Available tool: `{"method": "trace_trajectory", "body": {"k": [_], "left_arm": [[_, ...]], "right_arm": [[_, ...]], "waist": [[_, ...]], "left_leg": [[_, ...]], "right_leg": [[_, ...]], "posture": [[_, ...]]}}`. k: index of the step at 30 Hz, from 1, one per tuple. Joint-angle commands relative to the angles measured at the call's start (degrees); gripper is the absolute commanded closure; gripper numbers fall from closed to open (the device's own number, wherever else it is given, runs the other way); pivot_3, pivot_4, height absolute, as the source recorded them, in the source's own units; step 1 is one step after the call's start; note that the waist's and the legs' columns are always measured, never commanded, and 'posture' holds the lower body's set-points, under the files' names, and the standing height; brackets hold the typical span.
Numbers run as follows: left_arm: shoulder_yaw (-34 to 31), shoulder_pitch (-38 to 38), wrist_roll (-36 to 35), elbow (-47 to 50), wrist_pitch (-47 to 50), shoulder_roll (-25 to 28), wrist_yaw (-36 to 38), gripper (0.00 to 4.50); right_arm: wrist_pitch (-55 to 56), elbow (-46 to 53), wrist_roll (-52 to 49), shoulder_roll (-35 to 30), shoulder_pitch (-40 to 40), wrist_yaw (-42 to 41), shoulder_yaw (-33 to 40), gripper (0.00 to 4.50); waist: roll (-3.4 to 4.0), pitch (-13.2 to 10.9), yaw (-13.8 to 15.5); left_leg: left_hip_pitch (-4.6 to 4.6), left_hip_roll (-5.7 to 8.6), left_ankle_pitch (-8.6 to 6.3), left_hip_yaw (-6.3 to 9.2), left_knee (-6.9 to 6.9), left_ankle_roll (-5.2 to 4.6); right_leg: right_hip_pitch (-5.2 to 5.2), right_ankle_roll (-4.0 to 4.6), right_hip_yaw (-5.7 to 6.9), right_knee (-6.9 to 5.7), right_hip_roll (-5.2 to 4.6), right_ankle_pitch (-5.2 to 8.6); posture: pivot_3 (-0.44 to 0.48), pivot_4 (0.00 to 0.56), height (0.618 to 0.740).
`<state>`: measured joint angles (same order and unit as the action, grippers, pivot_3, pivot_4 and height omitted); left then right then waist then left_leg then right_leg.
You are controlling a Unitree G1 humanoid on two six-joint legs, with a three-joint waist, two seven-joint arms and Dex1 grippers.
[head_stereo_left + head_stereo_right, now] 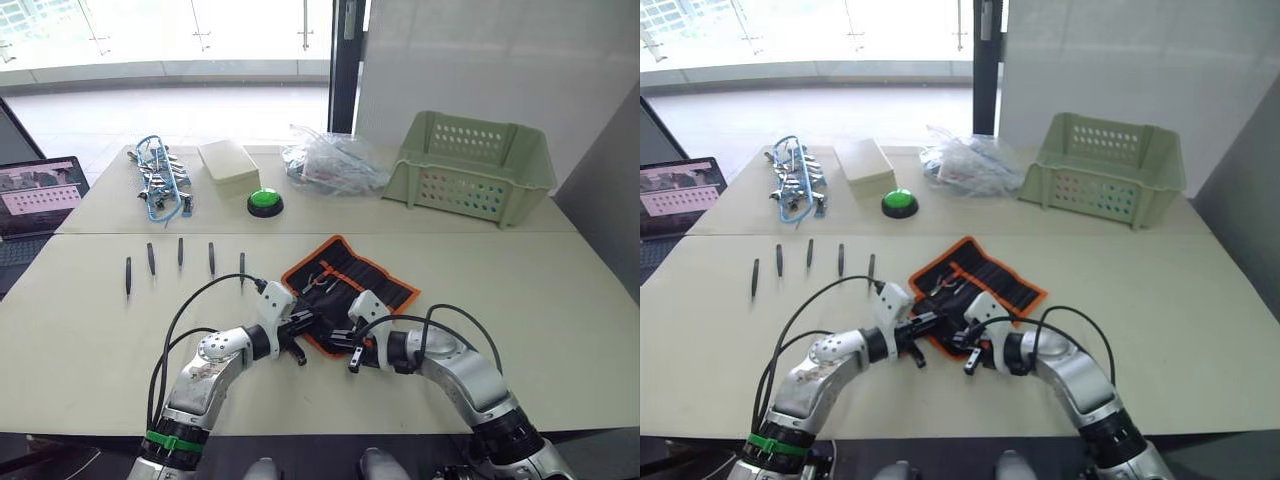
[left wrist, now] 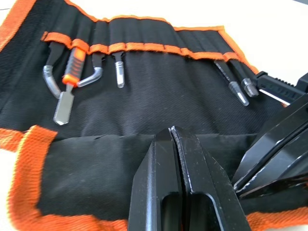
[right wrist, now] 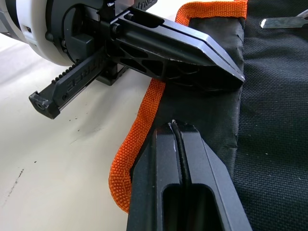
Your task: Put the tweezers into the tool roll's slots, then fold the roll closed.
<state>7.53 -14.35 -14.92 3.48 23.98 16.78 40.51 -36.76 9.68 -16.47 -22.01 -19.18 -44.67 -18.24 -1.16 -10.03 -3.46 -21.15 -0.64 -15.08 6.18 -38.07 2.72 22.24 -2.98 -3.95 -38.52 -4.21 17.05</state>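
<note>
Left eye view: both black two-fingered grippers, left (image 1: 297,350) and right (image 1: 352,358), clenched on the near flap of the orange-edged black fabric tool roll (image 1: 352,279), likely steadying it, five slim dark tweezers (image 1: 180,251) unslotted.

A pale beige table (image 1: 560,300) fills the near scene, with a seam running left to right across it. Beyond its far edge a bright window (image 1: 160,35) lights a pale floor (image 1: 120,115), a dark post (image 1: 345,65) stands beside it, and a white wall (image 1: 480,50) closes the far right.
</note>
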Motion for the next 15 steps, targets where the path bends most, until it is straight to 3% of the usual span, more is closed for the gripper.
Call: {"method": "trace_trajectory", "body": {"k": [1,8,15], "left_arm": [[-1.3,-1.0,0.7,-2.6,-1.9,1.7,0.2,4.47],[-8.2,-5.1,0.3,-14.0,-8.1,3.3,-3.2,4.47],[-10.0,-6.2,-1.0,-16.1,-11.6,4.0,-1.2,4.47]], "right_arm": [[-1.7,0.5,0.4,-0.5,0.8,-0.2,-1.4,4.5],[-2.1,0.8,1.2,-1.2,0.2,-0.4,-2.2,4.5],[-2.2,1.1,1.4,-1.7,-0.1,-0.5,-2.6,4.5]], "waist": [[0.0,0.0,0.0],[0.0,0.0,-0.1],[-0.01,0.0,-0.2]], "left_leg": [[0.0,0.0,0.0,0.0,0.01,0.0],[0.03,-0.01,0.0,0.0,0.02,0.0],[0.04,0.0,0.01,-0.01,0.07,0.01]], "right_leg": [[0.0,0.0,0.0,0.0,0.0,0.0],[-0.01,0.0,0.0,0.01,0.02,0.0],[-0.01,0.0,0.01,0.03,-0.01,0.0]], "posture": [[0.0,0.15,0.74],[0.0,0.15,0.74],[0.0,0.15,0.74]]}}
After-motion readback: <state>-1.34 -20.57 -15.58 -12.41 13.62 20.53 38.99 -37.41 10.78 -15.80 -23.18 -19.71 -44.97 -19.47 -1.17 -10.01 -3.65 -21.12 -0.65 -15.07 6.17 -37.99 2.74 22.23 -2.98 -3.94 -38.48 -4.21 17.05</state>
